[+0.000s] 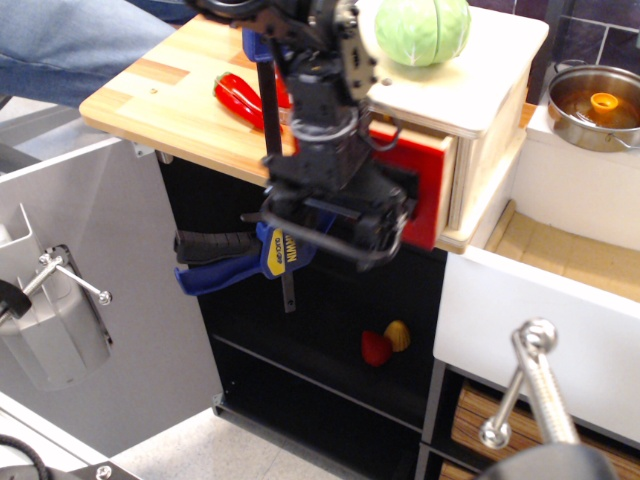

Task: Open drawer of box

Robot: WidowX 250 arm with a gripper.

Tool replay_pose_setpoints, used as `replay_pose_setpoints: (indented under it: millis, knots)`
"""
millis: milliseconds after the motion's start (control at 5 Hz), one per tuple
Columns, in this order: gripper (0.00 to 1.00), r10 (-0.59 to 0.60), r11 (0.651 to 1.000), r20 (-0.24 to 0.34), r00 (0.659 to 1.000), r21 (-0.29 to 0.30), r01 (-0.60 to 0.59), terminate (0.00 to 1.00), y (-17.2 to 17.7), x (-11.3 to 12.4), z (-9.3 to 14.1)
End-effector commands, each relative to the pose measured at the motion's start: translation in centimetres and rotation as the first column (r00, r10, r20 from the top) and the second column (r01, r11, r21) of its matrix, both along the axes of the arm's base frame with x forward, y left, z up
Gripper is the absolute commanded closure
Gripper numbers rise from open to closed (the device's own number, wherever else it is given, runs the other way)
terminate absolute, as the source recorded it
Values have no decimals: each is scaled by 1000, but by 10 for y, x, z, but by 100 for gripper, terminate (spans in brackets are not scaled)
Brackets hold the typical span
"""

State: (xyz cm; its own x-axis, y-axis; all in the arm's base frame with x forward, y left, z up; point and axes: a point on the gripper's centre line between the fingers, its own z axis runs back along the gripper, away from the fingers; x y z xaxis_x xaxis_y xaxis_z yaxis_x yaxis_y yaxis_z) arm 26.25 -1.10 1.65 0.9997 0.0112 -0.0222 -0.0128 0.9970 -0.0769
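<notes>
1. Tool [335, 222] sits low in front of the box [470, 100], clamped on the black loop handle [318, 236] of the red drawer [425, 190]; fingers pinched around the bar.
2. Drawer is partly out: its red front stands forward of the box face and overhangs the counter [160, 95] edge, with a gap showing at its right side.
3. Box sits at the counter's right end, near the front edge, flat top facing up.
4. Green cabbage [422, 28] rests on the box top, toward the back.
5. Red pepper [238, 98] lies on the counter left of the box, partly hidden by the arm.
6. Blue bar clamp [262, 250] hangs over the counter edge just left of the tool.
7. Steel pot [595, 105] with an orange item inside sits to the right of the box.
</notes>
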Motion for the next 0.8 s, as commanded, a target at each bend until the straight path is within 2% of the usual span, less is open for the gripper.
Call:
replay_pose_setpoints:
  millis: [0,400,600]
  knots:
    - [0,-116,993,-114,987,-37,113,0,-5,-65,-1]
    - [0,-154,987,-129,980,-57,147,0,-7,-108,-1]
    - [0,-126,992,-99,987,-30,124,100,-7,-106,0]
